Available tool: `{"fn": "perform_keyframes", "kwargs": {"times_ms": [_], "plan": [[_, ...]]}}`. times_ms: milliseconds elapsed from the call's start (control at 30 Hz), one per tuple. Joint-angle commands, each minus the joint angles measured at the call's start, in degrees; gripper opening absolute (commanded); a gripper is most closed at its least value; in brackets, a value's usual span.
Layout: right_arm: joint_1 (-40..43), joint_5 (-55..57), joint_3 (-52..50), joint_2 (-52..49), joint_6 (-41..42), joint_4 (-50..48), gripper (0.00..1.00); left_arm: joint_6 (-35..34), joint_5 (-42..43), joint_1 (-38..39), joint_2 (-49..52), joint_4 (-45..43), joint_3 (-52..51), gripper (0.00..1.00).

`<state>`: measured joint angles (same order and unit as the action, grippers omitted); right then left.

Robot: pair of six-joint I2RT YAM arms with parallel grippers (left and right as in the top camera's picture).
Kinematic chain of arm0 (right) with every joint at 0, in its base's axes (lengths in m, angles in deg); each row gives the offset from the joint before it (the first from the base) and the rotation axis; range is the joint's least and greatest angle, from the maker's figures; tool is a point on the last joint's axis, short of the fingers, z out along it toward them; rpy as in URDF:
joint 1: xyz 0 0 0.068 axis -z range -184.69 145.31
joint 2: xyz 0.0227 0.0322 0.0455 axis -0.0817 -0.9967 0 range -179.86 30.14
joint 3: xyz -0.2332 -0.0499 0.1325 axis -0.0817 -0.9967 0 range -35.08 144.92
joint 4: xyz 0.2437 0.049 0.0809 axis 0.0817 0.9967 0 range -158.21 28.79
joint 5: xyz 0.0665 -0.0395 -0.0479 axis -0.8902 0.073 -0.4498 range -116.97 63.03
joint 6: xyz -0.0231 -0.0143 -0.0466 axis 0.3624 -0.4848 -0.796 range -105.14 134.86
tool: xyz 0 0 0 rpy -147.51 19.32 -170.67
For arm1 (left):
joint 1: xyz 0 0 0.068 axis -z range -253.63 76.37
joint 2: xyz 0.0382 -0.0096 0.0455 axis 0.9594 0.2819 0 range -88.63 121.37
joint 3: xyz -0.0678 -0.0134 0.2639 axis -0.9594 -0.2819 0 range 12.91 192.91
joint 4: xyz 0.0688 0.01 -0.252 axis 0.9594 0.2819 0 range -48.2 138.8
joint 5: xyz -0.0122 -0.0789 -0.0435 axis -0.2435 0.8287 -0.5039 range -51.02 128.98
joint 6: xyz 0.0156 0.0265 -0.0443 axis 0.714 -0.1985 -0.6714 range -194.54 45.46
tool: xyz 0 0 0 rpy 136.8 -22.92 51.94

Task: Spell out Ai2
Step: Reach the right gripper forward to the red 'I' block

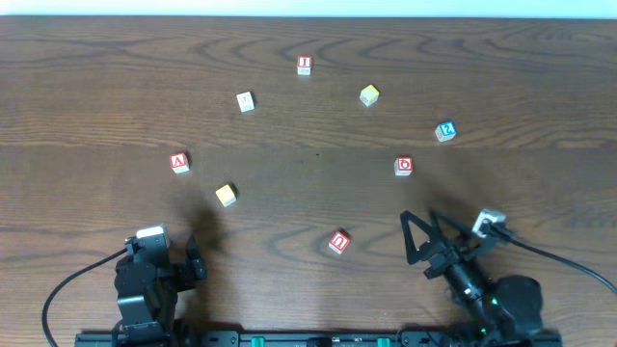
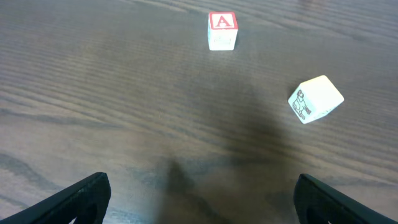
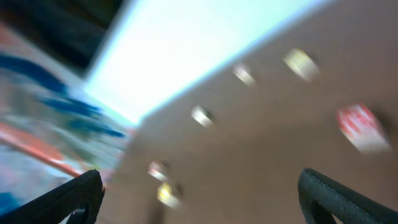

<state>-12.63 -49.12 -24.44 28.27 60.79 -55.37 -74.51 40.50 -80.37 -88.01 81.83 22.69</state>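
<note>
Eight blocks lie loose on the desk (image 1: 96, 77) in the overhead view. I see no tray, box or other container, so nothing is held in anything. My left tool (image 1: 196, 262) sits low, with the A block (image 1: 179, 163) ahead of it and a yellow block (image 1: 226, 196) nearer, ahead and to its right. The right tool (image 1: 419, 220) has its fingers spread in a wide V with nothing between them. The O block (image 1: 404, 166) is just ahead of it, the 2 block (image 1: 444, 131) is farther ahead to its right, and the U block (image 1: 338, 242) is off to its left. What looks like the I block (image 1: 305, 65) is well ahead of both tools.

From the left wrist, the tool is wide open and empty, with a finger in each bottom corner. The A block stands upright ahead, a little right of the centre line. The yellow block, turned cornerwise with an animal drawing on one face, is nearer on the right. I judge the step in hand to be fetching the 2 with the right tool. I would bring the fingers down square to two opposite faces.

From the right wrist everything is smeared. The fingers stand far apart with nothing in them, but I cannot read any block there.
</note>
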Motion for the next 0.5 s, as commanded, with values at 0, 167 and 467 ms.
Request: {"fn": "perform_keyframes", "kwargs": {"times_ms": [0,167,467], "plan": [[-0.33,-4.33,-0.15,-4.11,0.74,-7.06,0.99,0.22,-0.02,0.02,-0.37,0.22,-0.61,0.95],[-0.35,-7.96,1.38,-20.02,0.52,-21.09,0.99,0.2,-0.02,0.02,-0.37,0.22,-0.61,0.95],[-1.42,-17.18,21.27,-56.15,-10.34,-27.5,0.99,0.22,-0.02,0.02,-0.37,0.22,-0.61,0.95]]}}
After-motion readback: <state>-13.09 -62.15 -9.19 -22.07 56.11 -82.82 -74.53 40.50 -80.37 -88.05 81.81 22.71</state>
